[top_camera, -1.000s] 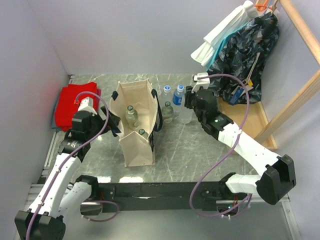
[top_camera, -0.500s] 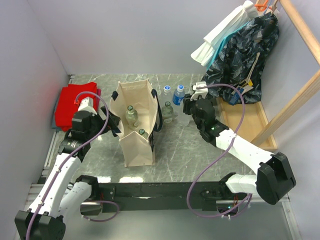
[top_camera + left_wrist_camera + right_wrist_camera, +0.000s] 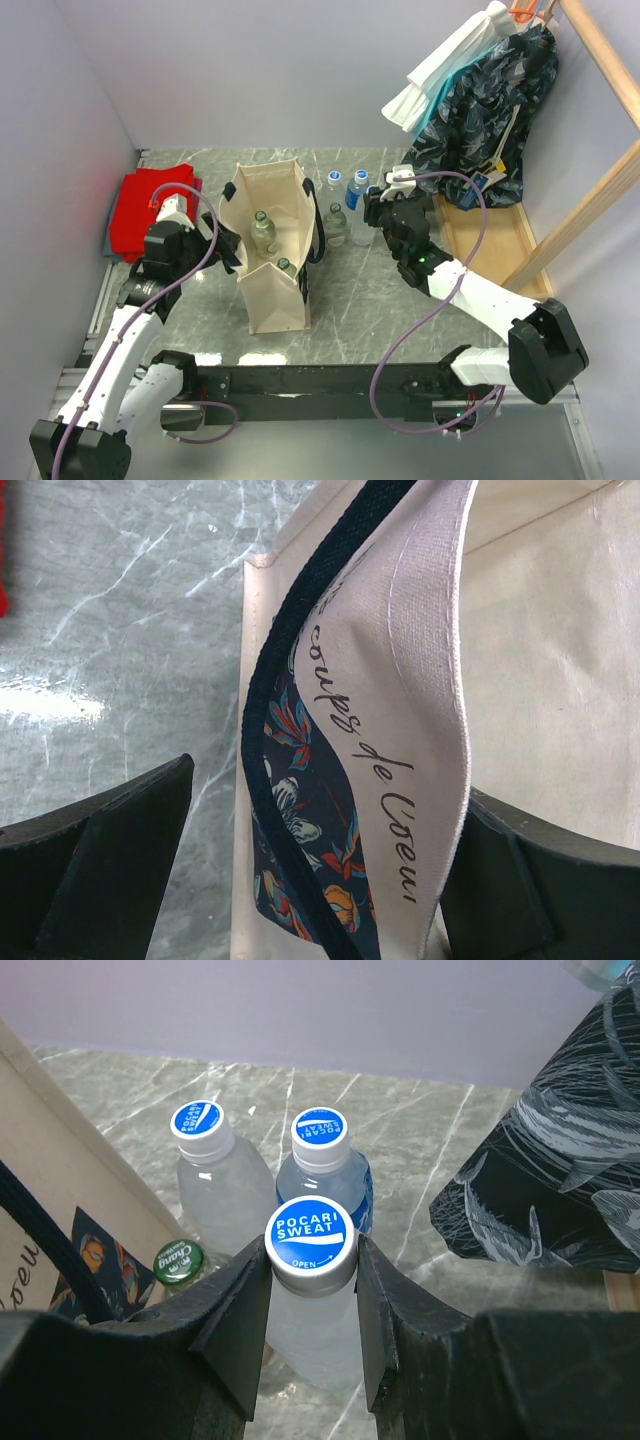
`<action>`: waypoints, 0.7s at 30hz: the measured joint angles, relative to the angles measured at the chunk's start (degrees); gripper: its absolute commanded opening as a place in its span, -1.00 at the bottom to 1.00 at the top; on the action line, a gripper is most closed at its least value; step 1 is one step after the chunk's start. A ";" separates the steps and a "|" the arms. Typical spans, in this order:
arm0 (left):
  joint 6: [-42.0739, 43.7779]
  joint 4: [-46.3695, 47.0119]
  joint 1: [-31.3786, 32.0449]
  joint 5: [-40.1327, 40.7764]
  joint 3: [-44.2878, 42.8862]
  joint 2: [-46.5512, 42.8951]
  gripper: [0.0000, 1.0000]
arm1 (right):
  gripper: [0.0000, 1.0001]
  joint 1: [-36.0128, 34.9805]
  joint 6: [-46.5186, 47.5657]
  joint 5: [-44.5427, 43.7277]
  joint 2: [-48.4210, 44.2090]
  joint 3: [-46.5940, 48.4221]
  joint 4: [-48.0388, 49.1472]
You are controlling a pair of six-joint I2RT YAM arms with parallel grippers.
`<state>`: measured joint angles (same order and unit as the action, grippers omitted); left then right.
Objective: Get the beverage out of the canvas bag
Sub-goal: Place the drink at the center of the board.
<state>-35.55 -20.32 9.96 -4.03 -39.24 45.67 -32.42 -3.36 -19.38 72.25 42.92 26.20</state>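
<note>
Right pincer (image 3: pixel 312 1260) grips the Pocari Sweat bottle (image 3: pixel 312 1335), centre frame; best to set it upright, clear of the neighbouring bottles (image 3: pixel 208 1175). Left pincer (image 3: pixel 330 790) straddles the canvas bag (image 3: pixel 540 630) rim, wide.

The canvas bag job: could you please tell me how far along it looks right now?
Done: two Pocari Sweat bottles and a green-capped bottle stand outside the canvas bag. In hand: the right fingers grip a fourth bottle by its neck beside them, while the left fingers straddle the bag's wall. Left: two bottles inside the bag.
</note>
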 measured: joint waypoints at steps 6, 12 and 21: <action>0.20 -0.02 0.00 0.31 0.00 0.04 0.99 | -1.00 0.00 0.00 -0.04 0.44 0.00 0.92; 0.20 0.00 0.00 0.46 0.00 0.37 0.99 | -1.00 0.00 -0.07 -0.02 1.51 0.00 1.68; 0.37 0.00 0.00 0.50 0.00 0.35 0.99 | -1.00 0.00 -0.24 -0.02 3.28 -0.28 1.95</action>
<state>-35.18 -20.32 9.96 -3.53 -39.24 46.02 -32.42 -3.60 -19.40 75.53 42.63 28.14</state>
